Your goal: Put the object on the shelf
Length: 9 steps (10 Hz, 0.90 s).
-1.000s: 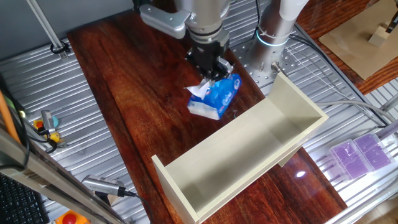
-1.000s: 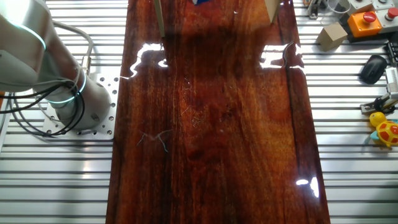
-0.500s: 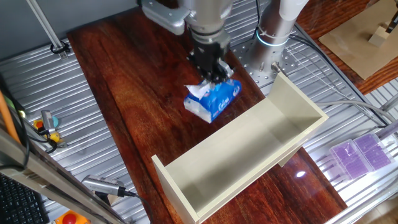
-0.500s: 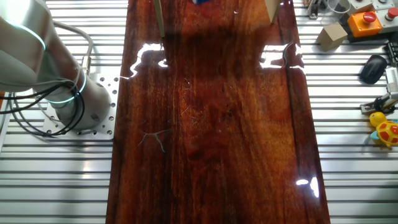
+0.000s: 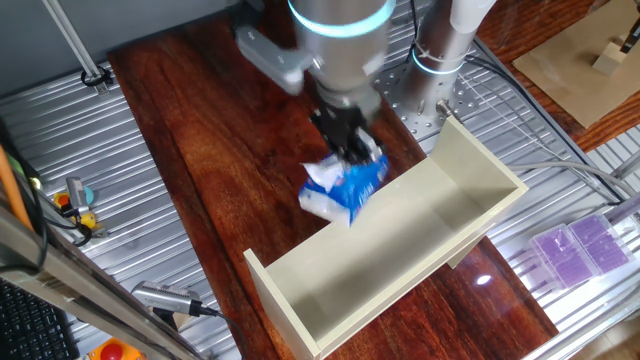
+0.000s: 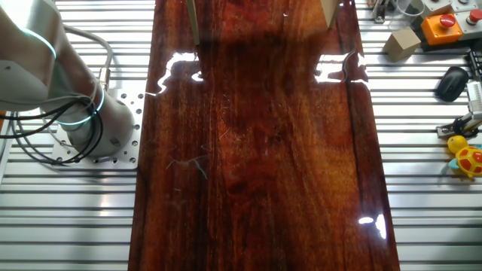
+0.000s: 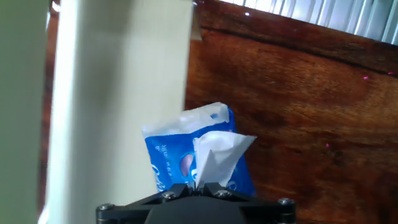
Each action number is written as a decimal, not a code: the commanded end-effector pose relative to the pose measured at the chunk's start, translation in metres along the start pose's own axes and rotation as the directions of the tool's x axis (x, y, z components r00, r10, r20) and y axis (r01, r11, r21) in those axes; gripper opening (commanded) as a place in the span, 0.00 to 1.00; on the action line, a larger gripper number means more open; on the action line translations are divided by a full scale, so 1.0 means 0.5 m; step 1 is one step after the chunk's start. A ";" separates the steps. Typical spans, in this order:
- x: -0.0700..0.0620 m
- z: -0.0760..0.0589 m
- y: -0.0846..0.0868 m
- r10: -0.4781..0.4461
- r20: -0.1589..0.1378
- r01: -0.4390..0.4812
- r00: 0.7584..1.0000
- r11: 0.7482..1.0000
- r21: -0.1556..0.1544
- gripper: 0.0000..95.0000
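Since the frame a second ago the gripper [image 5: 352, 150] has carried the tissue pack [image 5: 345, 187] toward the shelf [image 5: 400, 250]; the pack, then over bare wood, now overlaps the shelf's long wall in the picture and looks motion-blurred.

One fixed view: the arm comes down over the far half of the wooden tabletop [image 5: 200, 160]; the dark fingers are closed on the white tissue at the pack's top, and the blue-and-white body hangs tilted below them, clear of the wood; the cream shelf lies open side up, running diagonally from the near edge toward the right edge by the robot base [image 5: 440, 50]; purple boxes [image 5: 580, 248] sit on the metal surface off the table's right side, well apart from the shelf.

The other fixed view: the wooden tabletop [image 6: 263, 150] fills the middle; two cream board ends of the shelf [image 6: 328, 11] just show at the top edge; gripper and pack are out of frame — nothing to read here on the grasp; the robot base [image 6: 90, 120] stands off the left edge; a yellow toy [image 6: 467, 154] lies off the right edge.

Hand view: the gripper [image 7: 196, 186] pinches the white tissue; the pack [image 7: 186, 152] hangs beneath, just beside the pale shelf wall [image 7: 118, 93] at left; whether they touch I cannot tell; dark wood at right.
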State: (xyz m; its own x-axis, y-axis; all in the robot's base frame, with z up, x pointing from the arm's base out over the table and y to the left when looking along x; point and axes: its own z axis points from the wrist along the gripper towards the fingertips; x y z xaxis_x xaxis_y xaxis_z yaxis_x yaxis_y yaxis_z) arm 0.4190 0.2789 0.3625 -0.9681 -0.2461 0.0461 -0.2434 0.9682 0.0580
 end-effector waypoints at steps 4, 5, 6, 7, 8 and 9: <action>0.002 -0.003 -0.011 -0.084 -0.020 0.084 0.996 0.996 -0.006 0.00; 0.002 -0.003 -0.011 -0.077 -0.017 0.077 0.997 0.997 -0.005 0.00; 0.001 -0.002 -0.006 -0.063 -0.014 0.063 0.998 0.998 -0.004 0.00; -0.005 0.001 0.014 -0.043 -0.017 0.043 0.999 0.999 -0.001 0.00; -0.015 0.006 0.029 -0.033 -0.018 0.033 0.999 0.999 0.003 0.00; -0.023 0.011 0.046 -0.012 -0.016 0.012 1.000 1.000 0.000 0.00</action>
State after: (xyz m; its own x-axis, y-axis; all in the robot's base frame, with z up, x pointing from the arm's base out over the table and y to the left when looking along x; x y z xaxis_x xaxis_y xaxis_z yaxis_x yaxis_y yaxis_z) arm 0.4244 0.3029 0.3575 -0.9573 -0.2827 0.0606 -0.2791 0.9583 0.0616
